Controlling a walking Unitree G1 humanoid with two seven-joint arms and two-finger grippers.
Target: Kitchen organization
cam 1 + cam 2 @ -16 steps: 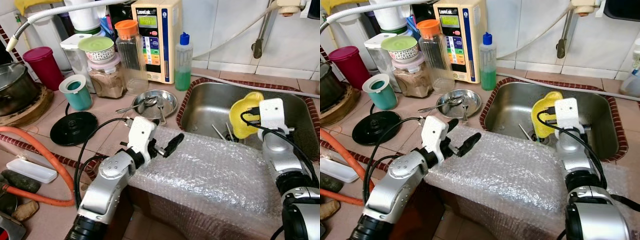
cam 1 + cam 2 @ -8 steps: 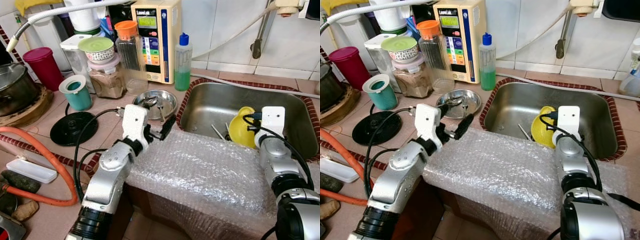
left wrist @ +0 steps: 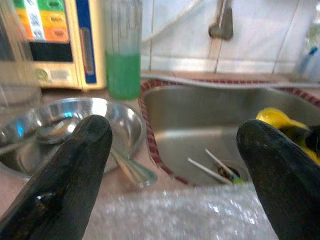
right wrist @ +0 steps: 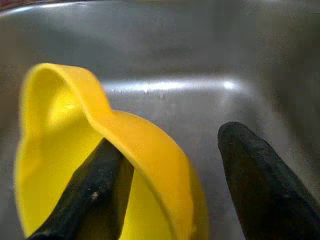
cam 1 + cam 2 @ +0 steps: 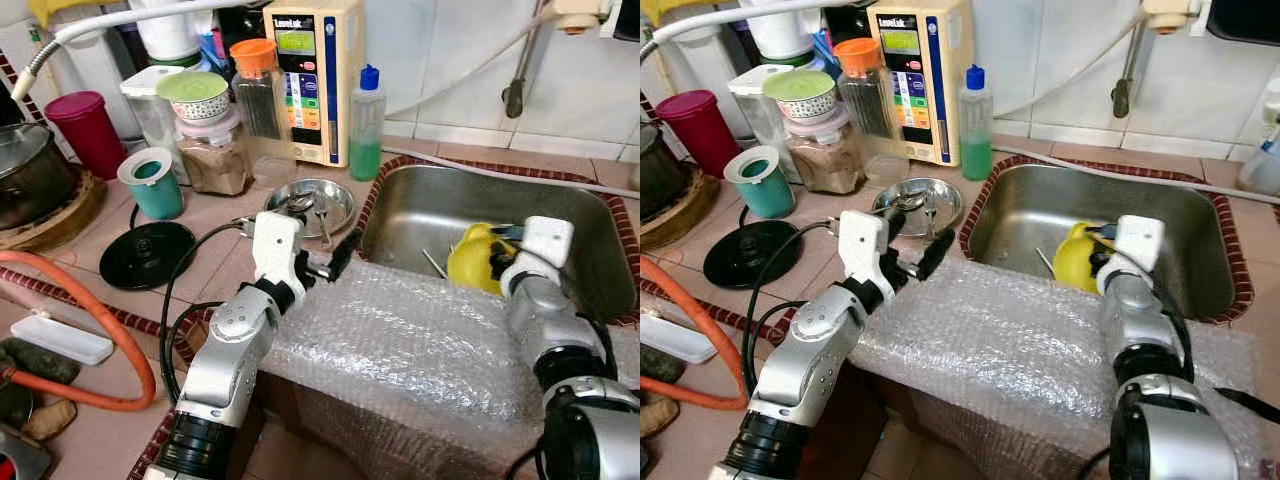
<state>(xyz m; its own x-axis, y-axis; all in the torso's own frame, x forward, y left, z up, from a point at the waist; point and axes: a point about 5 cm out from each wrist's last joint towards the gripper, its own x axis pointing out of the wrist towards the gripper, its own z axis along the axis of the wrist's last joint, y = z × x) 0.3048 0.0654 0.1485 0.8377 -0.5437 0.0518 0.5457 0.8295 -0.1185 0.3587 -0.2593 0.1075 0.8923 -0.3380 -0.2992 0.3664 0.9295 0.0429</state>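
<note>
Lowered since the earlier frames, the yellow funnel [image 5: 478, 262] now sits down inside the sink [image 5: 425, 205], near its front wall, where a second ago it was raised above the basin. The right gripper [image 4: 170, 192] straddles the funnel's rim: one finger [image 4: 90, 195] lies inside the cup, against the yellow wall, and the other finger [image 4: 262, 185] stands clear on the outside. The jaws are parted wider than the rim, so the hold is loose at best; whether the funnel rests on the sink floor cannot be told.

Beside the funnel, two pale chopsticks [image 3: 212, 165] lie by the drain. The left arm has barely moved. The left gripper [image 3: 172, 150] hovers wide open and empty over the bubble wrap [image 5: 400, 340] that covers the counter front, between the steel dish [image 5: 312, 205] with its spoon [image 3: 132, 170] and the sink.

Hazards:
- Slip. With only the inner finger in contact, any lift is likely to let the funnel rotate off that finger and drop into the basin.
- Snag. On withdrawal, the inner finger may hook the curled rim and drag or tip the funnel.
- Collision. The left gripper is close to the dish; a sweep toward it could knock the spoon or push the dish toward the green bottle [image 5: 367, 125].
</note>
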